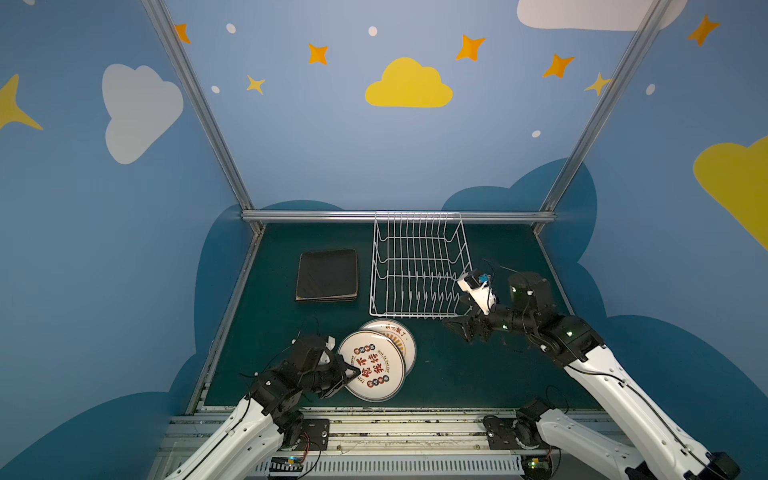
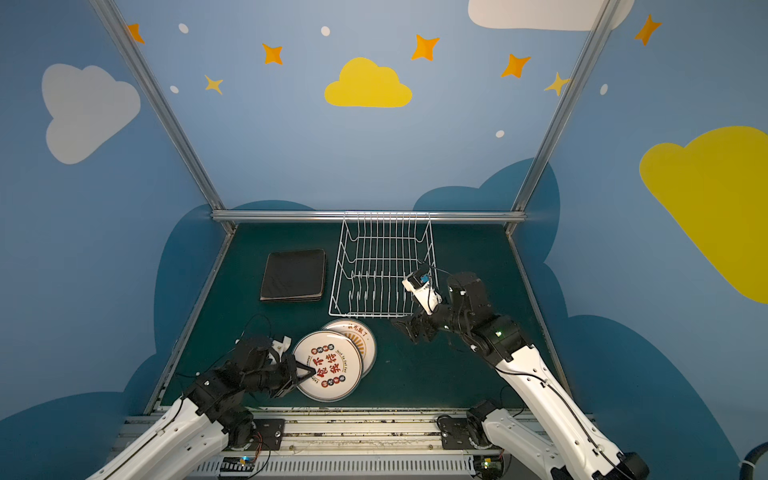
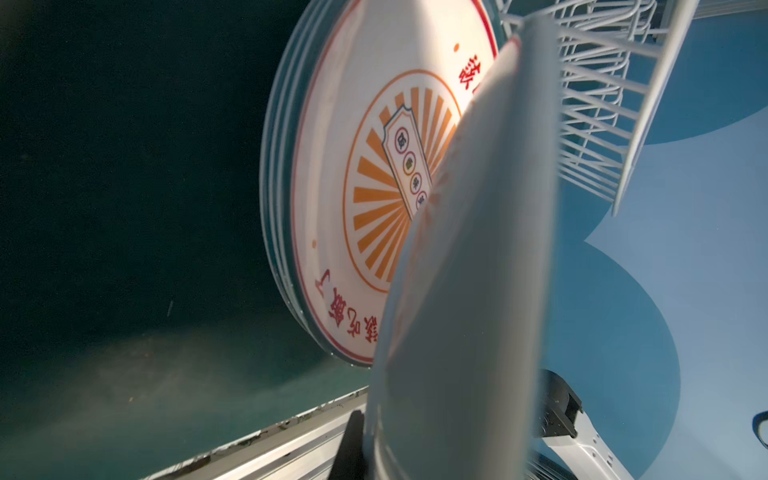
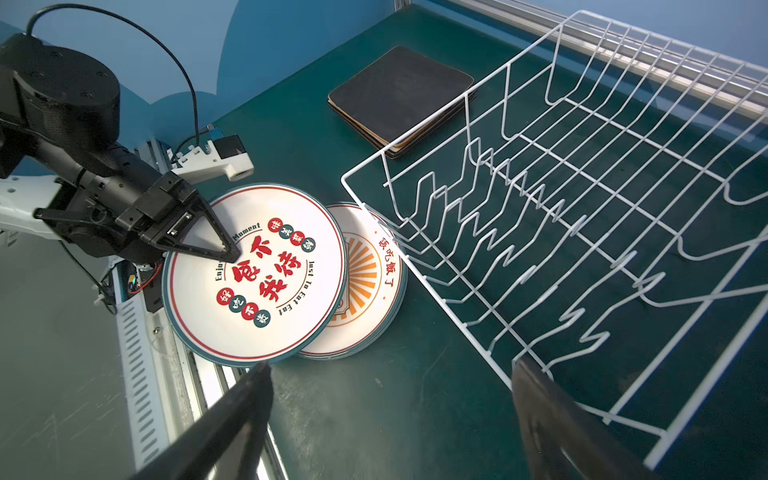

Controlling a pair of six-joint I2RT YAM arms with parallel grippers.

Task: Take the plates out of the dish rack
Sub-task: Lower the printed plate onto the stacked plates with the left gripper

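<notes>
Square plates (image 1: 327, 275), left of the rack (image 1: 417, 270): stacked black backs up, faces hidden. Sunburst plates (image 1: 402, 337), lower centre: half covered by the lettered plate (image 1: 372, 365); the number in the pile is unclear. In the left wrist view the lettered plate (image 3: 457, 270) is a blurred edge. Left claw (image 1: 353, 372): pinching the lettered plate's lower-left rim. Right claw (image 1: 457, 330): spread wide, holding nothing, over the desk (image 1: 457, 374) at the rack's lower-right corner.

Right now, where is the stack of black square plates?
In both top views the stack of black square plates lies flat on the table, just left of the dish rack, beyond the round plates.
</notes>
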